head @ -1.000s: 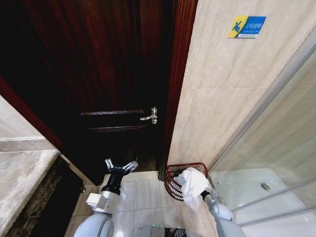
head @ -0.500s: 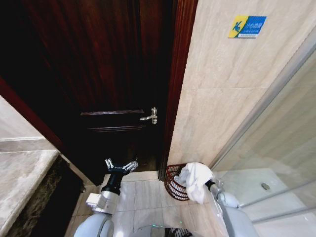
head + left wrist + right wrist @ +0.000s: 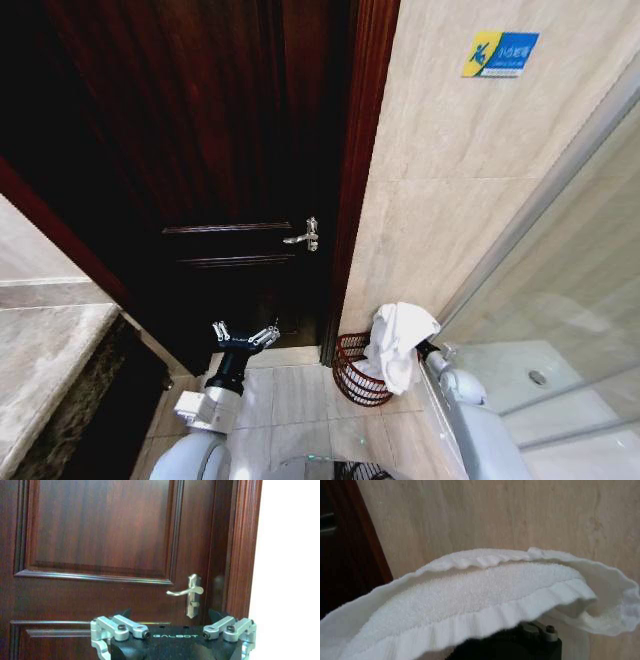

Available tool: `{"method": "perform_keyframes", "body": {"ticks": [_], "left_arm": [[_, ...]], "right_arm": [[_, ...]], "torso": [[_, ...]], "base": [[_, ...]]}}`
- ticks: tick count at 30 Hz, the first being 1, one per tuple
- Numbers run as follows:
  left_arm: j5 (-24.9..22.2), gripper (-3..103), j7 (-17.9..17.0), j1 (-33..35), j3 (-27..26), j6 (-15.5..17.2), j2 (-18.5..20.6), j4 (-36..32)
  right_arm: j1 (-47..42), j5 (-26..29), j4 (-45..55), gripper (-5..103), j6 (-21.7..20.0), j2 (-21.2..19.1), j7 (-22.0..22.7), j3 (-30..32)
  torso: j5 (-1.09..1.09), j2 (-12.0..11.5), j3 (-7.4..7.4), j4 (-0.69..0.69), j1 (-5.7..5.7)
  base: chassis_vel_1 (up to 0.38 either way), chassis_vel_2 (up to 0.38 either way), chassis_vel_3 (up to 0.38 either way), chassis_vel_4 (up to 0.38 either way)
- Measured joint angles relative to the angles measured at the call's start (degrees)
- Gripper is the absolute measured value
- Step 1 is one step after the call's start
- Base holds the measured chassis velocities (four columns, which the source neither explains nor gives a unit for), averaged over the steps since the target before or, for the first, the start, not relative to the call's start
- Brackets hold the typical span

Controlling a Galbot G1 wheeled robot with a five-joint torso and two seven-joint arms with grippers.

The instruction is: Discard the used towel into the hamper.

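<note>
Towel (image 3: 398, 343) hangs pinched in our right gripper (image 3: 424, 350) above the hamper (image 3: 352, 371) rim; our left gripper (image 3: 244, 336), fingers spread, faces the door (image 3: 200, 170).

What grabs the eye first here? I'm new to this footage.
A white towel hangs from the right end effector over a reddish wire hamper on the floor by the tiled wall. Left of it stands a dark wooden door with a silver handle, the left end effector open before it.
</note>
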Motion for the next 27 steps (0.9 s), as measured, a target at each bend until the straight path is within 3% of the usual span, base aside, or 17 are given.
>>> {"method": "perform_keyframes", "body": {"ticks": [13, 27], "left_arm": [[0.0, 100, 0.0, 0.0, 0.0, 0.0, 0.0, 0.0], [0.0, 100, 0.0, 0.0, 0.0, 0.0, 0.0, 0.0]], "right_arm": [[1.08, 0.42, -0.59, 11, 3.59, 1.36, -0.37, -1.0], [-1.29, -4.6, -11.35, 11, 8.97, 3.72, -2.56, 0.74]], "torso": [[-0.03, 0.0, 0.0, 0.0, 0.0], [-0.02, 0.0, -0.01, 0.0, 0.0]], "base": [[0.0, 0.0, 0.0, 0.0], [0.0, 0.0, 0.0, 0.0]]}}
